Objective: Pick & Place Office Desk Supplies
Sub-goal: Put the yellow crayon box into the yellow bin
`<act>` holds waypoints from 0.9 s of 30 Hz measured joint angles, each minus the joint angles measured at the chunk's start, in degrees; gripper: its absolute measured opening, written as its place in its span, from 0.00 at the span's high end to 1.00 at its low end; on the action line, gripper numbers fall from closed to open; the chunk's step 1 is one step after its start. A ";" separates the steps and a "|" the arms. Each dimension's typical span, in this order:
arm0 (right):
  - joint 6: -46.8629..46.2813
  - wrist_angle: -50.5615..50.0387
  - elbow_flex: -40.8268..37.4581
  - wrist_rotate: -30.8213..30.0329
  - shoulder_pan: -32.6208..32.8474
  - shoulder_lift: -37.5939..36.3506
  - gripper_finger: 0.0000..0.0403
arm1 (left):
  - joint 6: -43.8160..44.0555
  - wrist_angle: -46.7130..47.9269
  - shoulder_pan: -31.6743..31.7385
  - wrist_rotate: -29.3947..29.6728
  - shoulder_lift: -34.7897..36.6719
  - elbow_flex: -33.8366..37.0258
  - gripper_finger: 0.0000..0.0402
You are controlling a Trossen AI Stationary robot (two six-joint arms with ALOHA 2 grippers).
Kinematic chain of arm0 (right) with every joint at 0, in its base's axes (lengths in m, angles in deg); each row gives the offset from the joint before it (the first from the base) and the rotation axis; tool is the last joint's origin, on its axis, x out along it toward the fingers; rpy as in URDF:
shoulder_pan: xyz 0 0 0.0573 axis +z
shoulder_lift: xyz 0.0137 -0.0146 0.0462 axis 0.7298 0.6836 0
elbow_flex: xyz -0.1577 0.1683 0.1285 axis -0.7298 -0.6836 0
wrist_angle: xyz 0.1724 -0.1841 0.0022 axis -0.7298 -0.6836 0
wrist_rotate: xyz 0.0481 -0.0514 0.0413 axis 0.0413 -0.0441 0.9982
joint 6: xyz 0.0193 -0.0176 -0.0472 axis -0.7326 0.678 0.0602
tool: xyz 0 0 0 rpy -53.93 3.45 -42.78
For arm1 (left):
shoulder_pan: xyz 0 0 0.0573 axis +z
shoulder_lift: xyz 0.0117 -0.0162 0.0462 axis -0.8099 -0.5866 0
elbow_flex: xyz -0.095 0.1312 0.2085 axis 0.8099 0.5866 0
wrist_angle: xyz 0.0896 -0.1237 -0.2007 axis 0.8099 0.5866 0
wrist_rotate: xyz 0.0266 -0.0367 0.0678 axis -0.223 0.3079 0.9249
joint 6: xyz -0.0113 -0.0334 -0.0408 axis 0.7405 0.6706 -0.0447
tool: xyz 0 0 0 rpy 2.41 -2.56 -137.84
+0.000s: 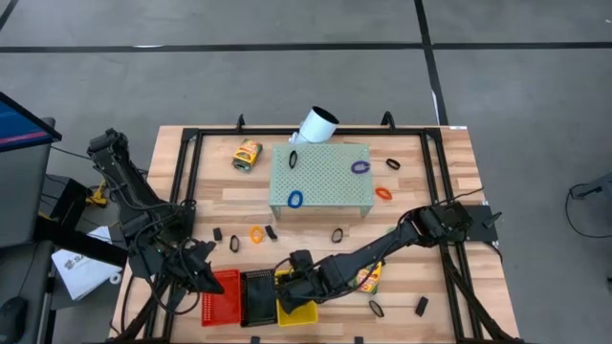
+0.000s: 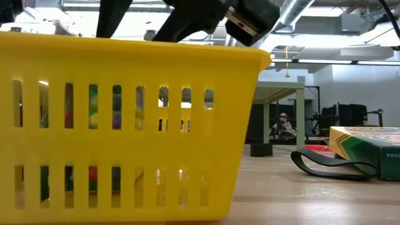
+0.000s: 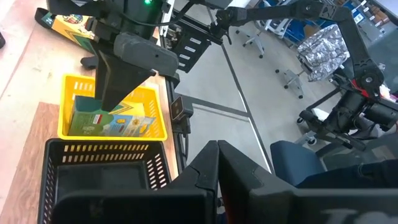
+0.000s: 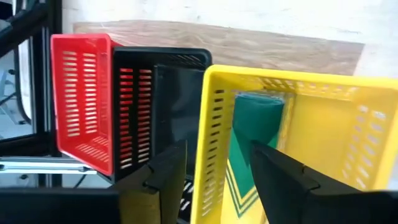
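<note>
I have the right gripper (image 4: 214, 180) hanging over the slotted yellow plastic basket (image 1: 304, 312) at the table's near edge, jaws spread apart and holding nothing. A green-and-yellow printed crayon box (image 4: 252, 140) lies inside that basket, just beyond the fingertips. Beside it stand a black slotted basket (image 1: 256, 298) and a red slotted basket (image 1: 223, 295). Another crayon box (image 1: 371, 277) lies under my right arm, a third (image 1: 248, 154) by the pale green perforated block (image 1: 320, 179). My left gripper (image 1: 204, 274) waits near the red basket, jaws closed

Crayon box (image 3: 109, 121) inside basket (image 3: 158, 127), beside crate (image 3: 93, 158)
</note>
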 joint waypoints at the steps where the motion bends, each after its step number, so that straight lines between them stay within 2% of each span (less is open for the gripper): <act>1: -0.07 0.05 0.00 -0.02 0.00 0.00 0.58 | 0.00 0.00 0.00 -0.05 -0.02 0.00 1.00; 8: -0.26 -0.55 1.05 -0.58 0.34 -0.01 0.59 | -0.36 0.00 0.00 -0.15 0.00 0.00 1.00; 15: 1.45 -5.82 6.93 -8.24 1.26 -0.14 0.59 | -0.60 0.02 -0.02 -1.30 -0.02 0.00 1.00; 18: 2.49 -12.65 10.32 -10.15 1.85 -0.13 0.59 | -1.41 0.01 -0.02 -2.35 -0.02 0.00 1.00; 21: 1.32 -25.31 14.80 -10.25 3.29 -0.13 0.59 | -1.44 0.00 -0.02 -3.17 -0.02 0.00 1.00; 25: -7.26 -39.01 13.28 -9.76 7.04 -2.51 0.59 | -1.46 0.02 -0.02 -4.15 -0.02 0.00 1.00; 27: -11.63 -42.64 13.42 -8.70 9.31 -3.50 0.59 | -1.44 -0.01 -0.04 -4.12 -0.02 0.00 1.00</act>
